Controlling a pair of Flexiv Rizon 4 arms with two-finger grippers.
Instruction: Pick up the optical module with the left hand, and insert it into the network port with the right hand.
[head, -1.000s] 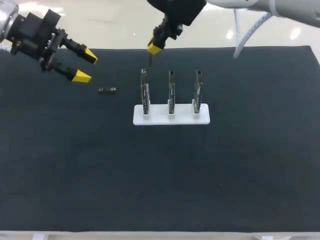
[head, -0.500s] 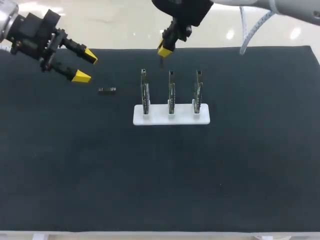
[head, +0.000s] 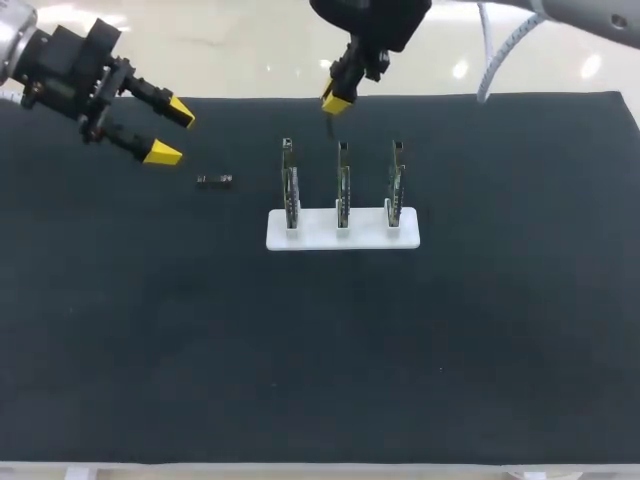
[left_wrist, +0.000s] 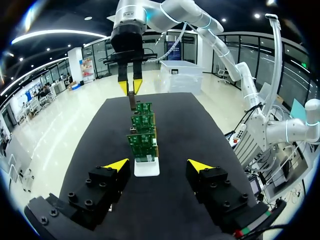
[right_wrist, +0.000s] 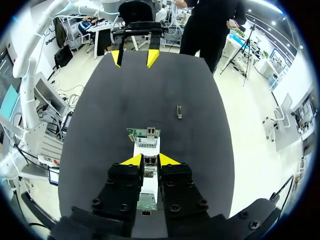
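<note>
— Right claw (head: 337, 100) moved toward 3 o'clock; now at 12 o'clock of middle board (head: 343, 185), narrow, pinching a dark piece (left_wrist: 132, 101).
— Left claw (head: 166, 131) wide; module (head: 214, 180) at its 4 o'clock, unpicked. Pickup next: descend, close.

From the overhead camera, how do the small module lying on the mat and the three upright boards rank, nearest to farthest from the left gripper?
1. The optical module, flat on the mat, just beside the left gripper.
2. The left board, at the white stand's left end.
3. The middle board, centre of the stand.
4. The right board, at the stand's far end.
</note>
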